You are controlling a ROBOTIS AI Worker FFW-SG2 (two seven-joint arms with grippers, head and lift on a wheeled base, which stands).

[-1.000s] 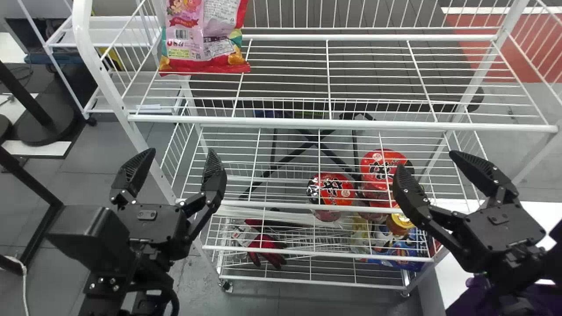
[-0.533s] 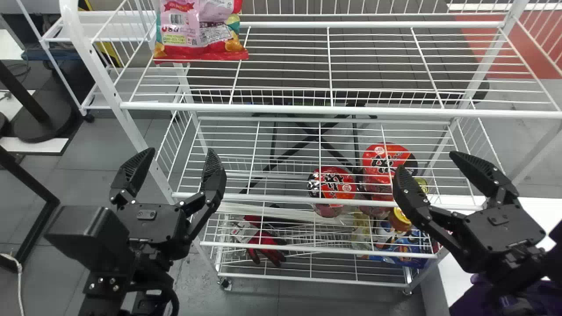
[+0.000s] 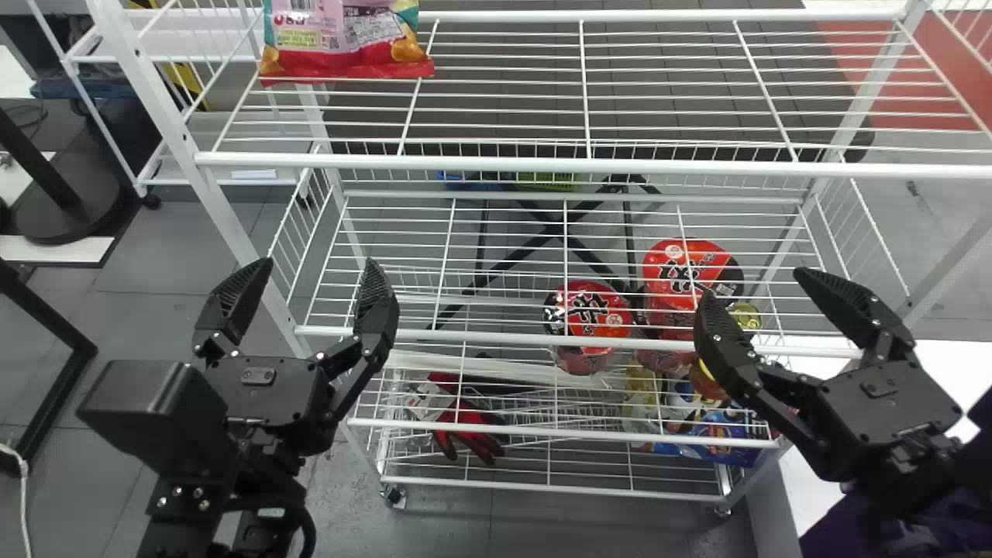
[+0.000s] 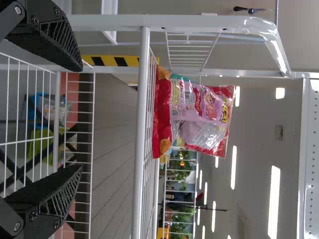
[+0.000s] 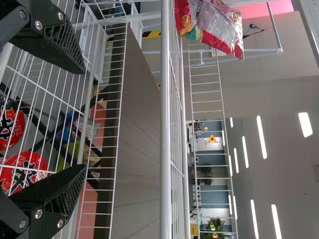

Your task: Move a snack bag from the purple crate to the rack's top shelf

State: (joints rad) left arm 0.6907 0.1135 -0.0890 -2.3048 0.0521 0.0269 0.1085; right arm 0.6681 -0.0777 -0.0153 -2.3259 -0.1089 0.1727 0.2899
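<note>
On the left end of the rack's top shelf (image 3: 542, 164) stands a pink and red snack bag (image 3: 349, 46). My left gripper (image 3: 318, 283) is open and empty in front of the rack's left post, lower than that shelf. Open and empty too, my right gripper (image 3: 756, 287) hangs before the rack's right side. A dark purple shape, perhaps the crate (image 3: 845, 527), shows under the right arm at the lower right corner. The left wrist view has the left gripper (image 4: 82, 117) and the upright snack bag (image 4: 197, 114); the right wrist view has the right gripper (image 5: 84, 119) and the bag (image 5: 212, 25).
Red-lidded cups (image 3: 593, 314) sit on a lower shelf at centre right. Red gloves (image 3: 469, 434) and blue packs (image 3: 721, 438) lie lower down. A white surface (image 3: 938, 372) stands right of the rack, and black stands (image 3: 54, 186) are at the left.
The rack's top shelf and the bag on it have shifted upward in the head view, and the lower shelves look slightly larger. Both grippers have moved down a little and stay open.
</note>
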